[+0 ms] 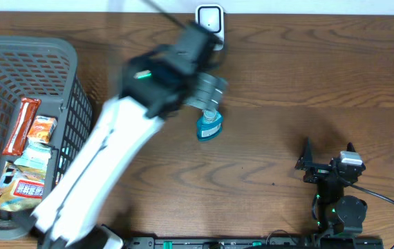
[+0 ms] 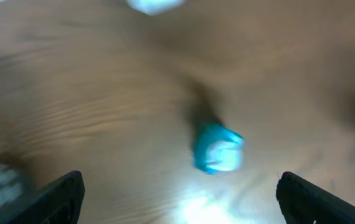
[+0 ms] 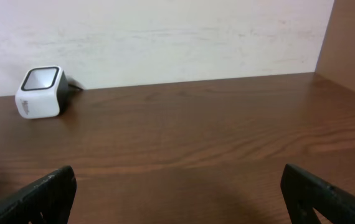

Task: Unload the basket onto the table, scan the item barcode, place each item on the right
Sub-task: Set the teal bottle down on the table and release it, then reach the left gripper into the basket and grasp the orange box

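Note:
A small teal item lies on the wooden table, just in front of the white barcode scanner at the back edge. My left gripper hangs open right above and behind the item, with nothing between its fingers. The left wrist view is blurred by motion: the teal item lies on the wood ahead of the open left gripper, apart from both fingers. My right gripper rests open at the front right, holding nothing. In its wrist view the scanner stands far off to the left of the open right gripper.
A grey mesh basket stands at the left edge with several snack packets inside. A pale wall rises behind the table's far edge.

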Action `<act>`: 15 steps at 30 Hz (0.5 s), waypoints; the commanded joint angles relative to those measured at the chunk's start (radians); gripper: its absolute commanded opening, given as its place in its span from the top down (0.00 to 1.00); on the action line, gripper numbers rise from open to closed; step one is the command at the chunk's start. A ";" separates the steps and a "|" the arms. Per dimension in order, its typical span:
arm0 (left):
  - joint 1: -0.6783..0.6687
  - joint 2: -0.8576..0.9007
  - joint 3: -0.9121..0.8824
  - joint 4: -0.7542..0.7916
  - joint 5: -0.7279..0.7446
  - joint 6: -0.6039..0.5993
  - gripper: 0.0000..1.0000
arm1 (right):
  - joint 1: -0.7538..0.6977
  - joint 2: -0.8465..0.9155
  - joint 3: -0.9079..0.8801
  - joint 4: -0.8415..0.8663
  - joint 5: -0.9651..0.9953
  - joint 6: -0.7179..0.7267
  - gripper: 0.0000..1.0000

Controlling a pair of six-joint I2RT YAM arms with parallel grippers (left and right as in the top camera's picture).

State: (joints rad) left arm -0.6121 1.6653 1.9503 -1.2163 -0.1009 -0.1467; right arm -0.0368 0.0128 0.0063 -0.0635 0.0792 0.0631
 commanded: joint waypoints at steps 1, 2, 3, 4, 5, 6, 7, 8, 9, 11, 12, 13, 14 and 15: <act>0.136 -0.132 0.027 -0.043 -0.238 -0.235 0.02 | 0.005 -0.002 -0.001 -0.003 0.008 -0.012 0.01; 0.184 -0.155 0.027 -0.057 -0.245 -0.270 0.02 | 0.005 -0.002 -0.001 -0.003 0.008 -0.012 0.01; 0.245 -0.178 0.027 -0.072 -0.246 -0.305 0.02 | 0.005 -0.002 -0.001 -0.003 0.008 -0.013 0.01; 0.300 -0.195 0.027 -0.085 -0.246 -0.336 0.02 | 0.005 -0.002 -0.001 -0.003 0.008 -0.012 0.01; 0.368 -0.211 0.027 -0.099 -0.246 -0.370 0.02 | 0.005 -0.002 -0.001 -0.003 0.008 -0.012 0.01; 0.427 -0.220 0.027 -0.111 -0.246 -0.396 0.02 | 0.005 -0.002 -0.001 -0.003 0.008 -0.012 0.01; 0.489 -0.227 0.026 -0.121 -0.245 -0.418 0.02 | 0.005 -0.002 -0.001 -0.003 0.008 -0.012 0.01; 0.565 -0.230 0.026 -0.135 -0.245 -0.444 0.02 | 0.005 -0.002 -0.001 -0.003 0.008 -0.012 0.01; 0.630 -0.229 0.026 -0.149 -0.243 -0.470 0.02 | 0.005 -0.002 -0.001 -0.003 0.008 -0.012 0.01; 0.789 -0.221 0.001 -0.177 -0.197 -0.526 0.02 | 0.005 -0.002 -0.001 -0.003 0.008 -0.012 0.01; 0.851 -0.216 -0.020 -0.178 -0.156 -0.532 0.02 | 0.005 -0.002 -0.001 -0.003 0.008 -0.013 0.01; 0.902 -0.211 -0.042 -0.176 -0.121 -0.532 0.02 | 0.005 -0.002 -0.001 -0.003 0.008 -0.012 0.01; 0.947 -0.205 -0.066 -0.171 -0.086 -0.532 0.02 | 0.005 -0.002 -0.001 -0.003 0.008 -0.012 0.01; 1.001 -0.198 -0.105 -0.161 -0.045 -0.532 0.01 | 0.005 -0.002 -0.001 -0.003 0.008 -0.012 0.01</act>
State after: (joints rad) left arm 0.2474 1.4410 1.9308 -1.3827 -0.2691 -0.6102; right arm -0.0368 0.0128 0.0063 -0.0635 0.0792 0.0631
